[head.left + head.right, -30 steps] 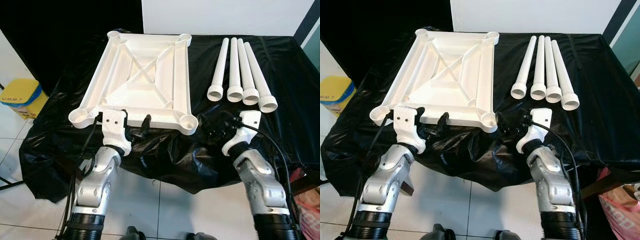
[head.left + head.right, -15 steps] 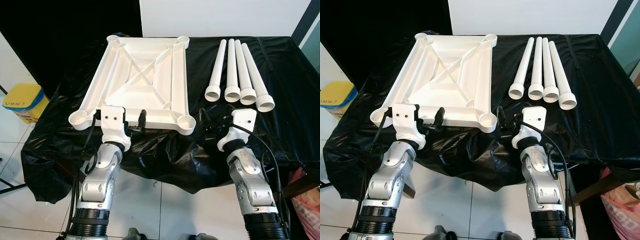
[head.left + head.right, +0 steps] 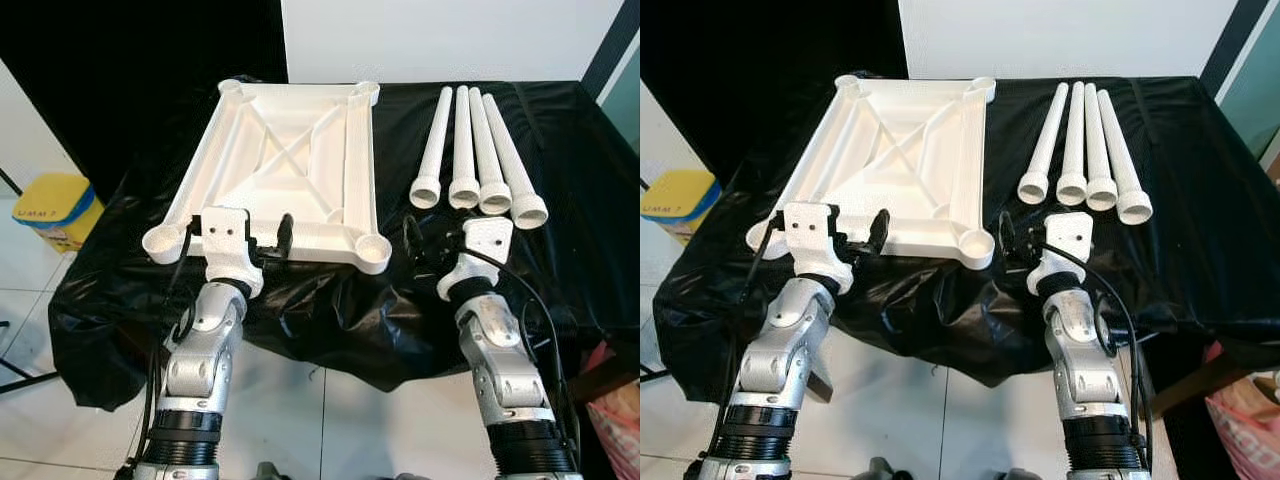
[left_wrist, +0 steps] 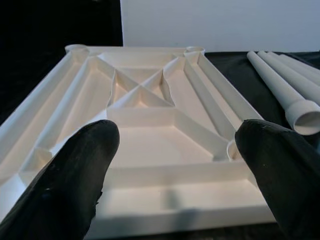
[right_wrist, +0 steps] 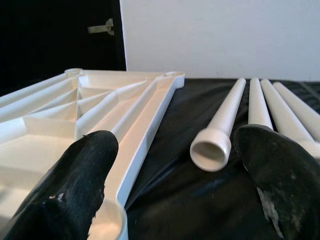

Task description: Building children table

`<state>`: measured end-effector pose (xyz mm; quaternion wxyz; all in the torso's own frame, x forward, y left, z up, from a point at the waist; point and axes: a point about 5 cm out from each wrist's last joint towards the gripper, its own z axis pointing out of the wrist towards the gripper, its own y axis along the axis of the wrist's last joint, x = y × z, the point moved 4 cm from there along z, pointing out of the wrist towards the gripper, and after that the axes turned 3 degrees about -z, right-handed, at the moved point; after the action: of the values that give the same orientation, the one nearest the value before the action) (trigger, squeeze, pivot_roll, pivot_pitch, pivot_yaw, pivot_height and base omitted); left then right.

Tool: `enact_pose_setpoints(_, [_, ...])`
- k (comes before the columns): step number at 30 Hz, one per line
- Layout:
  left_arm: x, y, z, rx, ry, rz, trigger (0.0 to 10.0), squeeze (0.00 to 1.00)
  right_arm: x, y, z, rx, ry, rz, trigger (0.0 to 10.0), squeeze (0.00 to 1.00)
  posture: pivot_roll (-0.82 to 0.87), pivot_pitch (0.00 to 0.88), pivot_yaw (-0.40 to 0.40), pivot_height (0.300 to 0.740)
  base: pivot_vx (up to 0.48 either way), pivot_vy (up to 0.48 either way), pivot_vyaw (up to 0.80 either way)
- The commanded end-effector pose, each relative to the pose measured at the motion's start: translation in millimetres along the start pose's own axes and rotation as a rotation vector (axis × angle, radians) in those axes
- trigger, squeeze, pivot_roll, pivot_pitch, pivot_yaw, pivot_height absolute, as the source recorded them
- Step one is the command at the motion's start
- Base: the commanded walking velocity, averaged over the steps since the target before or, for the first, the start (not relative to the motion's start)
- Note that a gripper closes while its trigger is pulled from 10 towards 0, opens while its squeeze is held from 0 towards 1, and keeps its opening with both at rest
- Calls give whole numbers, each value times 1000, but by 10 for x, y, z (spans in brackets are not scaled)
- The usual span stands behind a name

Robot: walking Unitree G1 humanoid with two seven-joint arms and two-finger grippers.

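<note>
The left gripper point(image 3: 243, 232) hung spread and empty at the white tabletop's point(image 3: 290, 160) near edge; the right gripper point(image 3: 440, 232) gaped empty at 6 o'clock from four white legs point(image 3: 478, 150). The wrist views showed the fingers' point(image 4: 75, 175) wide gap. The ribbed tabletop lay underside-up on the black cloth point(image 3: 560, 200).

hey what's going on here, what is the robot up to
A humanoid robot stands at a table draped in black plastic sheet, about to assemble a small table. The white plastic tabletop panel lies underside up, with four white tapered plastic legs side by side to its right. The left gripper hovers at the panel's near edge, the right gripper just before the legs. Both have fingers open; nothing is held yet.
</note>
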<state>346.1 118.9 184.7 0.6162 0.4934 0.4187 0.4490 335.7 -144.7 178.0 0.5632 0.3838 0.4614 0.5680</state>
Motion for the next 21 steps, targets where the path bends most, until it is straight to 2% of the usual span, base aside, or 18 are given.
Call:
enact_pose_setpoints(1, [22,-6,-11,-4,14,1,10000,0,16,3,19,-4,7,-11,10000,0,-52,36,26,740,281,0,0])
enact_pose_setpoints(21, [32,-26,-42,-4,29,-11,10000,0,27,-20,36,-5,22,-34,10000,0,-48,44,9,740,283,0,0])
